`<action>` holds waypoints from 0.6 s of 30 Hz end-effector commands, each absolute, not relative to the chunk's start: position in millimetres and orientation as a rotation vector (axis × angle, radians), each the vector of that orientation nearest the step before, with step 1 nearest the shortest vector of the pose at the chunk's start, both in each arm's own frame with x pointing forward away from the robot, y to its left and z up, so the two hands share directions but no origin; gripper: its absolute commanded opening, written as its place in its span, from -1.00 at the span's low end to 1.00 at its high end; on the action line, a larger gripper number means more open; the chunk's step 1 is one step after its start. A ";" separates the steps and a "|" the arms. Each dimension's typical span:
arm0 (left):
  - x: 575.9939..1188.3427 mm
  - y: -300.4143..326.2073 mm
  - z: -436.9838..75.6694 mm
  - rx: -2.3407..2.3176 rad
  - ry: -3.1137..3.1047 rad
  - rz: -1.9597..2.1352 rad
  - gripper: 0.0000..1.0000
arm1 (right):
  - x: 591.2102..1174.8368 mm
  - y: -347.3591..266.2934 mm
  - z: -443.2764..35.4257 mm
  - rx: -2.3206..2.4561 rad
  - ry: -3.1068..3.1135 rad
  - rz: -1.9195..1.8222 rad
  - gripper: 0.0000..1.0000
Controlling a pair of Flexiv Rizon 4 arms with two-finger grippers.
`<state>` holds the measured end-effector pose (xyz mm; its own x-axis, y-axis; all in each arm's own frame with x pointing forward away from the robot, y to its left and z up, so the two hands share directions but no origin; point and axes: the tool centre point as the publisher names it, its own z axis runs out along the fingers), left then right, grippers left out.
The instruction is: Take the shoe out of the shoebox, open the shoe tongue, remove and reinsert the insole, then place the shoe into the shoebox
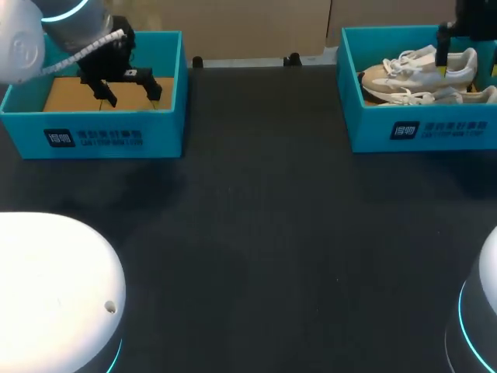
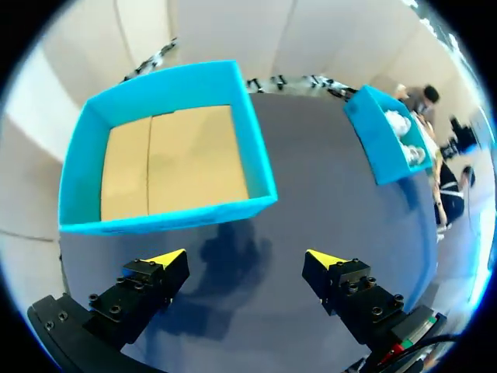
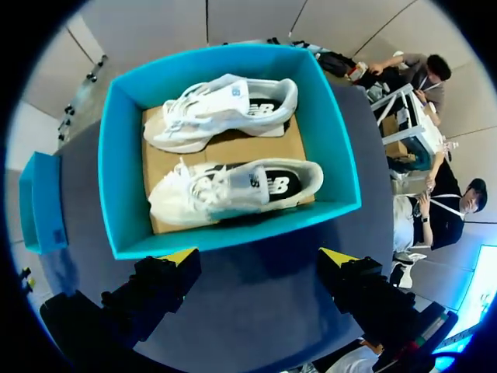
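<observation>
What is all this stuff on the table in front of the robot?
Table: one, black, under everything.
Left box: one, turquoise, far left, tan cardboard floor.
Right box: one, turquoise, far right.
Shoes: two, white and beige, side by side in the right box: rear shoe, front shoe.
Left gripper: one, black with yellow tips, open, by the left box.
Right gripper: one, same colours, open, above the right box.

A robotics lab, by the look of it. A dark tabletop point(image 1: 256, 233) serves as a test bench, with a left arm point(image 1: 31, 39) and a right arm point(image 1: 481, 303) (white shells, glowing blue rings) at its sides. A teal left box point(image 1: 116, 136) and a matching right box point(image 1: 419, 128) stand at the far corners, with white shoes point(image 1: 419, 74) in the right one.
</observation>
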<state>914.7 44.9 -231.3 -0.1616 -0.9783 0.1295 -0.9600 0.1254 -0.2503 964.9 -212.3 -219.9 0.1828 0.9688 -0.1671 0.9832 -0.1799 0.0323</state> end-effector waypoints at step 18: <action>933.0 48.4 -224.8 -2.172 2.245 -0.288 1.00 | 880.9 -169.0 -209.3 2.230 2.030 0.041 1.00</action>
